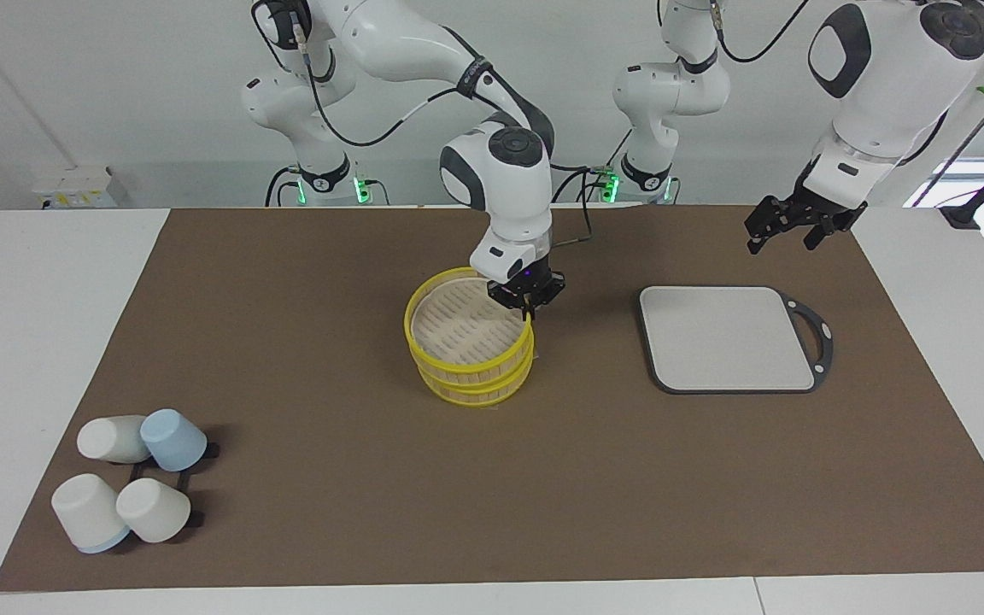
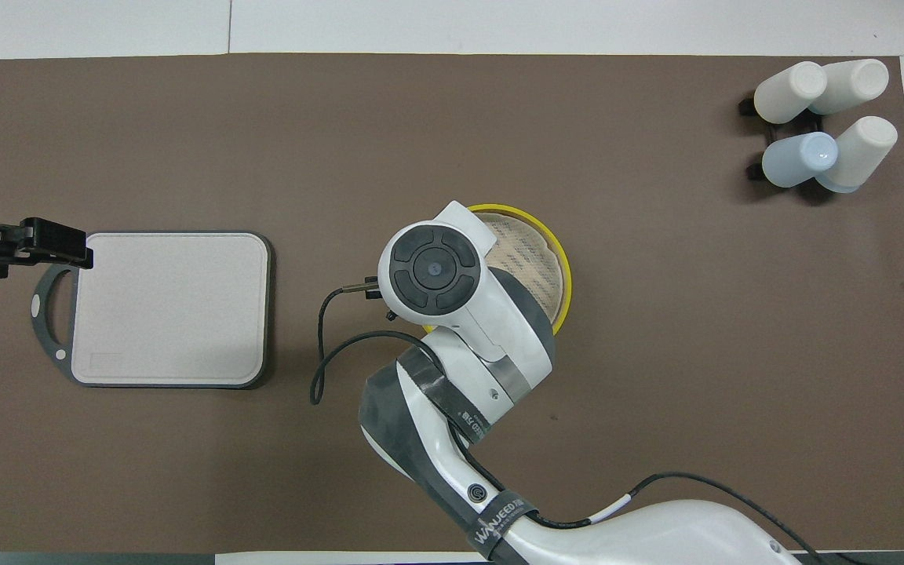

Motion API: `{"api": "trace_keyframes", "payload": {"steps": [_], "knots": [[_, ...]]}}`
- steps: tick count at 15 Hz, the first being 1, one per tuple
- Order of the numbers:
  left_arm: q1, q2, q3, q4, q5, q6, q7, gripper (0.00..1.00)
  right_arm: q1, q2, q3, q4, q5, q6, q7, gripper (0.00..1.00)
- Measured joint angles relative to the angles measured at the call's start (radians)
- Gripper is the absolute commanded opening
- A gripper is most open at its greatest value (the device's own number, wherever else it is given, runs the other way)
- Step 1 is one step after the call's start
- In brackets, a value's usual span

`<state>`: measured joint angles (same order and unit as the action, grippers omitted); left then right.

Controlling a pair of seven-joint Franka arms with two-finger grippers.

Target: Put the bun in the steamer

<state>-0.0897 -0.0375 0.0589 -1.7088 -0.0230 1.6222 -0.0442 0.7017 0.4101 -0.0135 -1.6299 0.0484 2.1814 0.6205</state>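
Observation:
The steamer [image 1: 461,371], a two-tier basket with yellow rims and a beige slatted floor, stands at the middle of the brown mat. Its top tier holds nothing that I can see. My right gripper [image 1: 528,309] is shut on the top rim, on the side toward the left arm's end. In the overhead view the right arm covers much of the steamer [image 2: 565,276] and hides its gripper. No bun shows in either view. My left gripper [image 1: 780,242] is open and empty in the air, over the mat beside the board's handle; it also shows in the overhead view [image 2: 75,247].
A flat grey board [image 1: 727,337] with a dark edge and handle lies toward the left arm's end [image 2: 169,306]. Several white and blue cups [image 1: 129,483] lie on a black rack at the mat's corner toward the right arm's end [image 2: 821,125].

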Motion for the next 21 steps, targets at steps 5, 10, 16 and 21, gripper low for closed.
{"api": "trace_keyframes", "payload": {"steps": [5, 10, 16, 21], "knots": [[0.001, 0.075, -0.003, 0.063, 0.039, -0.016, 0.038, 1.00, 0.000, 0.000, 0.000, -0.013, 0.000, 0.035, 0.000, 0.00], [0.002, 0.080, -0.003, 0.094, 0.043, -0.029, 0.047, 1.00, 0.000, -0.001, 0.001, -0.027, 0.002, 0.061, 0.000, 0.16], [0.003, 0.060, -0.002, 0.159, 0.043, -0.088, 0.047, 1.00, 0.000, 0.005, 0.001, -0.057, 0.003, 0.117, 0.000, 1.00], [0.008, 0.020, 0.005, 0.144, 0.043, -0.092, 0.048, 1.00, -0.003, 0.002, -0.004, -0.026, 0.001, 0.049, 0.000, 1.00]]}}
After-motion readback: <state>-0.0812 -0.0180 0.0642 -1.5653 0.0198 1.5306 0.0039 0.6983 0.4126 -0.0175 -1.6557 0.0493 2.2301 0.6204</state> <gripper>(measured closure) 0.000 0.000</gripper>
